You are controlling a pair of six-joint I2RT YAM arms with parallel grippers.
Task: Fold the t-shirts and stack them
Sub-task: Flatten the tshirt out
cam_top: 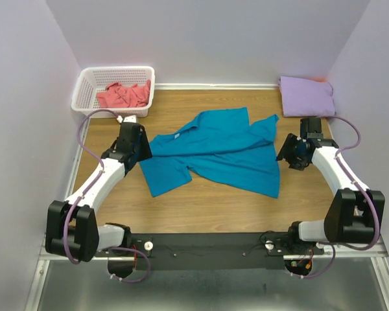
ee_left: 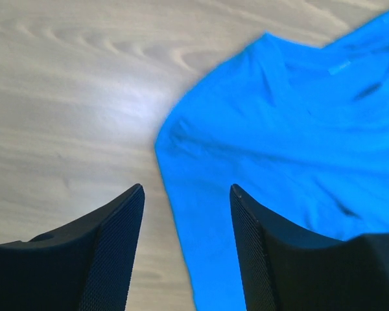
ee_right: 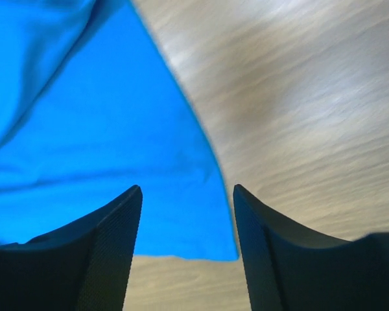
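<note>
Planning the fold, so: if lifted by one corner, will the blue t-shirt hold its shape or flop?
Probably flops: the blue t-shirt lies rumpled with soft creases, so it would likely sag. Pushed across the wooden table, it would likely bunch, not slide whole.

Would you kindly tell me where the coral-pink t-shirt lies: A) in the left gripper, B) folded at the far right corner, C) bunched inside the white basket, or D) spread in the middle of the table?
C: the coral-pink t-shirt lies bunched inside the white basket at the far left corner, while the teal t-shirt covers the middle.
</note>
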